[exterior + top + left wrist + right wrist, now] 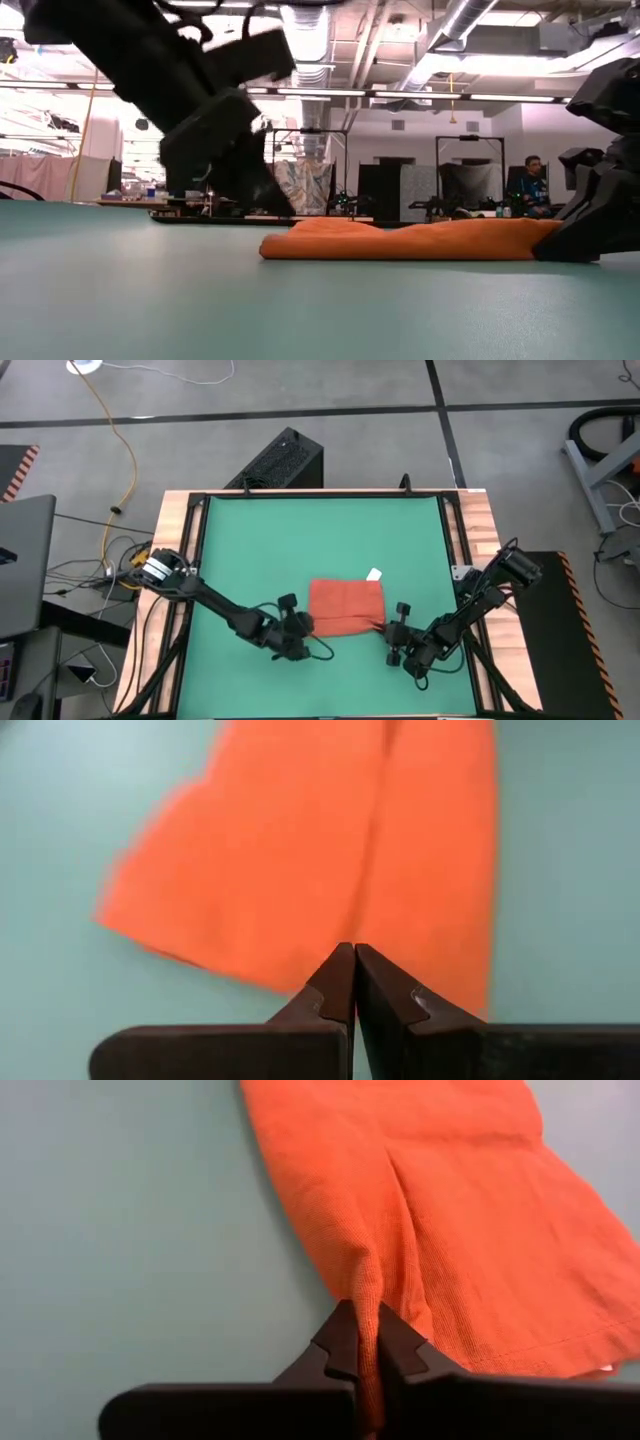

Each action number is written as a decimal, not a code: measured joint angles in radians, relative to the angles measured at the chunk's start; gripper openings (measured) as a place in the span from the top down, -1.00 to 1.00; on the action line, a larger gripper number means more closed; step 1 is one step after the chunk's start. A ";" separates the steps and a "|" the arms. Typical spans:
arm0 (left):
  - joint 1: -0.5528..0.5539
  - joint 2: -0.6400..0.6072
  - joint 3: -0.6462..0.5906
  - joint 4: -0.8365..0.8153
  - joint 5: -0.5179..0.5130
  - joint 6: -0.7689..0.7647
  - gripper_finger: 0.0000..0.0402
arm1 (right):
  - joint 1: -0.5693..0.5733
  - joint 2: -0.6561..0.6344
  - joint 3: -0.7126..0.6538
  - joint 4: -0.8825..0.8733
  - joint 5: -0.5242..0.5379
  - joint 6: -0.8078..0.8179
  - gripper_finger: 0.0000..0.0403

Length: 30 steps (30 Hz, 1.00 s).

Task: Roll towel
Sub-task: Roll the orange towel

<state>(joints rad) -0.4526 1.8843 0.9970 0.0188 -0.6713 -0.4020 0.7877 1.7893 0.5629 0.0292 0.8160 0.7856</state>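
Note:
The orange-red towel (pixel 345 607) lies folded on the green table mat, with a small white tag (pixel 374 574) at its far right corner. In the low view the towel (pixel 400 240) is a low, flat heap. My left gripper (pixel 303 626) is shut at the towel's near left corner. In the left wrist view its closed tips (pixel 354 956) stand over the towel's edge (pixel 300 870) with no cloth between them. My right gripper (pixel 392 628) is shut on the towel at its near right corner. My left gripper's shut tips are at the towel's near left edge (pixel 300 982); I cannot tell whether they touch it. My right gripper pinches a raised ridge of cloth (pixel 366 1295) at the towel's near right corner between its two fingers (pixel 400 1348). It comes slanting down from the near right. The rest of the towel lies flat on the mat.
Bare green mat (pixel 260 540) spreads on the far and left sides of the towel, inside a dark frame with wooden borders (pixel 178 530). A black box (pixel 285 460) stands beyond the far edge. A person (pixel 533 185) sits in the room behind.

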 joint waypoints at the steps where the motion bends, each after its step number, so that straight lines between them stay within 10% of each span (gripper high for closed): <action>1: -0.006 -0.002 -0.006 0.026 -0.037 0.019 1.00 | -0.002 0.000 0.000 0.000 -0.002 0.000 0.91; 13: -0.006 -0.001 -0.407 0.892 0.030 0.287 1.00 | -0.006 -0.001 0.000 0.001 -0.006 -0.008 0.90; 30: 0.062 0.158 -0.363 1.023 0.245 0.443 1.00 | -0.006 -0.001 0.000 0.008 -0.007 0.004 0.90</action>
<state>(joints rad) -0.3904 2.0427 0.6338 1.0417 -0.4267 0.0412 0.7815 1.7885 0.5629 0.0368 0.8093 0.7901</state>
